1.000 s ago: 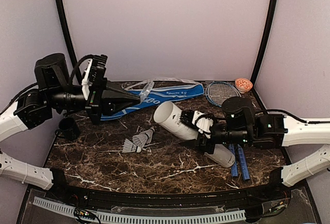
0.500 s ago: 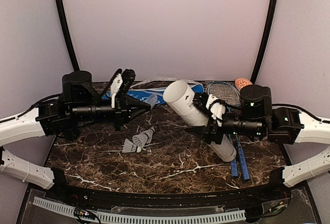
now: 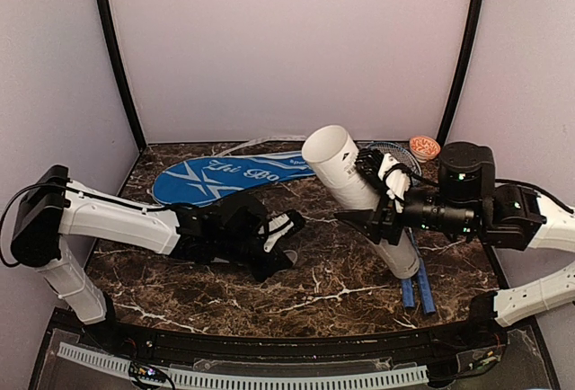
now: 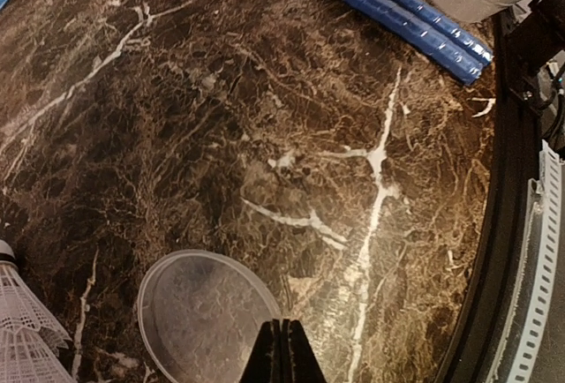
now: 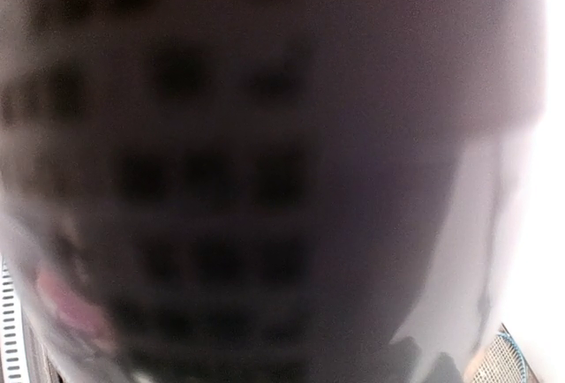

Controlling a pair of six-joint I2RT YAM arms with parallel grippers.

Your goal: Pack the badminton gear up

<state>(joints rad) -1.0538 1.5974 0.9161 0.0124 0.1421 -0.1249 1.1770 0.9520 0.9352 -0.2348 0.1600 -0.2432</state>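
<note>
Nearest the arms, the left end effector (image 4: 282, 330) is seen low over the surface (image 3: 332, 287) with its fingers together, their tips above the edge of one clear round lid (image 4: 199, 312); whether that rim is pinched cannot be told. Just beside the lid, two feather shuttlecocks (image 4: 19, 326) are counted at the edge of the left wrist view. They are judged light and easily crushed, so they are best taken by the cork base and not the feathers. Further right, two rackets (image 4: 415, 28) lie side by side, their stiff blue handles offering the surest hold. Above them, one long white tube (image 3: 346, 174) is held tilted, open end up and away from the surface, clamped near its middle by the right end effector (image 3: 382, 194). It is judged light, smooth and likely to slip or dent if squeezed hard. Toward the back, one soft blue cover (image 3: 216, 177) lies flat, and one small orange bowl (image 3: 424, 146) sits in the far right corner.
</note>
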